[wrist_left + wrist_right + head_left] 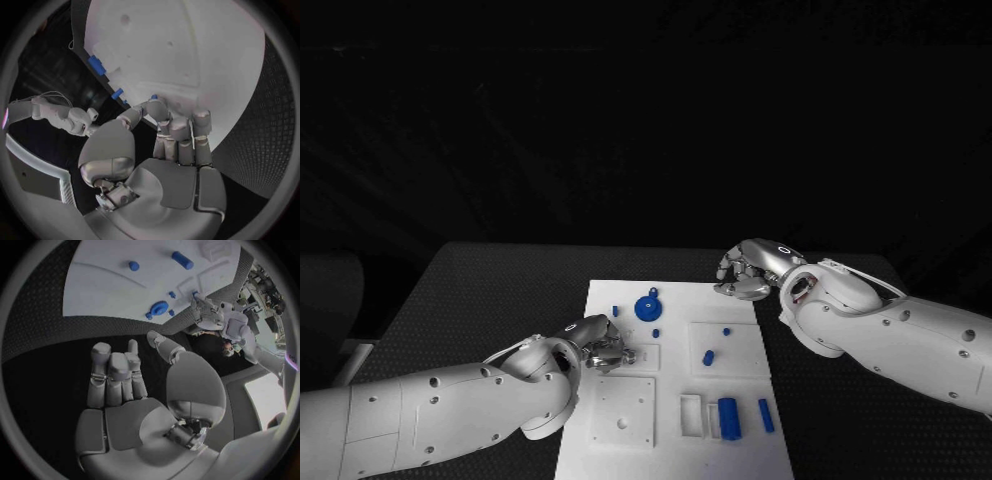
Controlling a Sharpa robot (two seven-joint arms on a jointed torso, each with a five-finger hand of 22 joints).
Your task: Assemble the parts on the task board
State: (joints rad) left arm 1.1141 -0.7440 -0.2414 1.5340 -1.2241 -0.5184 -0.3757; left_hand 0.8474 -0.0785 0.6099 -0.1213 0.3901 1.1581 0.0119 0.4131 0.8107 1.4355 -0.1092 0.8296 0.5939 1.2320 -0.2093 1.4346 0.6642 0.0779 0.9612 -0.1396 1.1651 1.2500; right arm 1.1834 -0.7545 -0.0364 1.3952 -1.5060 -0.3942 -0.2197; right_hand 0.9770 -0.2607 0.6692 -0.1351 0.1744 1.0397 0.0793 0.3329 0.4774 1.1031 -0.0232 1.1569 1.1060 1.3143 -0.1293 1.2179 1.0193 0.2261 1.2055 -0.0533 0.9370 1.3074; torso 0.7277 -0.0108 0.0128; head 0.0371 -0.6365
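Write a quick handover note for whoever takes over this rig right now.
Left hand: at the board's left edge, fingertips on it; whether it pinches a part is unclear.
Right hand: fingers apart, holding nothing, over the table beside the board's far right corner.
Parts: round blue piece at the far end, small peg mid-board, blue bars at the near end.
Done: cannot tell. Left: loose parts need seating.

A black table [488,290] with a finely dotted surface stands in a dark room. Beyond its far edge all is black, perhaps a curtain or wall.
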